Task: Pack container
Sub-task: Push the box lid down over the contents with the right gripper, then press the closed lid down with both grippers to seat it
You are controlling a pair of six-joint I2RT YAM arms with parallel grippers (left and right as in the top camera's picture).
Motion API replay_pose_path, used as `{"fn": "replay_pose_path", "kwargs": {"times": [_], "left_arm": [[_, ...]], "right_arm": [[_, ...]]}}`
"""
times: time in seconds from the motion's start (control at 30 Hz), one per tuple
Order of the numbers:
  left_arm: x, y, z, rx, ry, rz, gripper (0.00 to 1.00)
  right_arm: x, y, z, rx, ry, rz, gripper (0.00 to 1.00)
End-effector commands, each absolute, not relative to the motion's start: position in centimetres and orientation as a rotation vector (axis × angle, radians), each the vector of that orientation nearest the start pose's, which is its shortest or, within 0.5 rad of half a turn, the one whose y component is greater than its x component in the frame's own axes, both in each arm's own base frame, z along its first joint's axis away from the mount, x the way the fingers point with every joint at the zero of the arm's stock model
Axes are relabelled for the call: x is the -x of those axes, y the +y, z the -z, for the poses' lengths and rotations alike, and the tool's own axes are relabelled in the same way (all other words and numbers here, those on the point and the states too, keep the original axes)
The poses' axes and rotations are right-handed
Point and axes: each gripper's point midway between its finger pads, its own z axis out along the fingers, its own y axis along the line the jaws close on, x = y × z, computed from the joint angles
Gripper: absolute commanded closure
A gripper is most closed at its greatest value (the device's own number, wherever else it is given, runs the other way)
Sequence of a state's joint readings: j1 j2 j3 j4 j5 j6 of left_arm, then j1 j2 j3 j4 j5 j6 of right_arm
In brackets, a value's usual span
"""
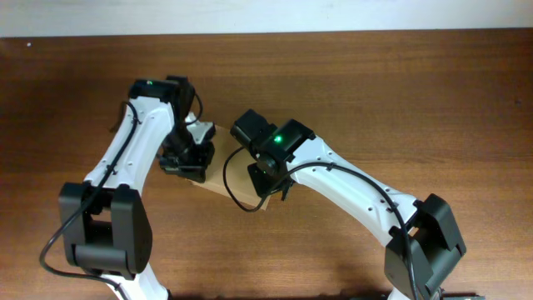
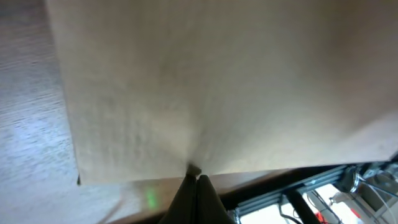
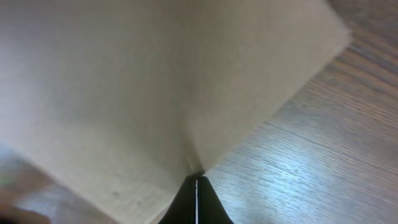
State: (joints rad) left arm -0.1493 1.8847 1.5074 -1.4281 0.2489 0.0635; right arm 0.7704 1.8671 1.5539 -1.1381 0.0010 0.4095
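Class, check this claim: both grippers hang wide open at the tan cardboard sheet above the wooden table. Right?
No: the left gripper and right gripper are shut, not open, at the sheet above the table; both wrist views show it.

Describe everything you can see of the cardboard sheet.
The sheet is plain tan cardboard, matte and unprinted. It is held above the wooden table near its middle, mostly hidden from above beneath both arms. Close up, its flat faces fill both wrist views; the right one shows a fold between two panels. The shut left gripper and shut right gripper each pinch its edge.
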Motion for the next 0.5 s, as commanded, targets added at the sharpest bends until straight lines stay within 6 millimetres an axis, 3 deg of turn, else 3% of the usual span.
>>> {"fn": "replay_pose_path", "kwargs": {"times": [0.0, 0.2, 0.4, 0.47], "left_arm": [[-27.7, -7.9, -8.2, -0.33, 3.364, 0.356, 0.98], [-27.2, -7.8, -6.3, -0.315, 3.371, 0.349, 0.98], [-27.0, -7.8, -6.3, -0.283, 3.384, 0.353, 0.98], [-27.1, -7.9, -6.6, -0.283, 3.382, 0.36, 0.98]], "right_arm": [[-26.6, 27.2, -10.7, 0.589, 2.986, -0.166, 0.96], [-26.4, 28.1, -11.1, 0.661, 2.97, -0.243, 0.96], [-27.5, 27.7, -9.7, 0.647, 2.924, -0.179, 0.96], [-27.7, 27.8, -10.1, 0.664, 2.906, -0.187, 0.96]]}}
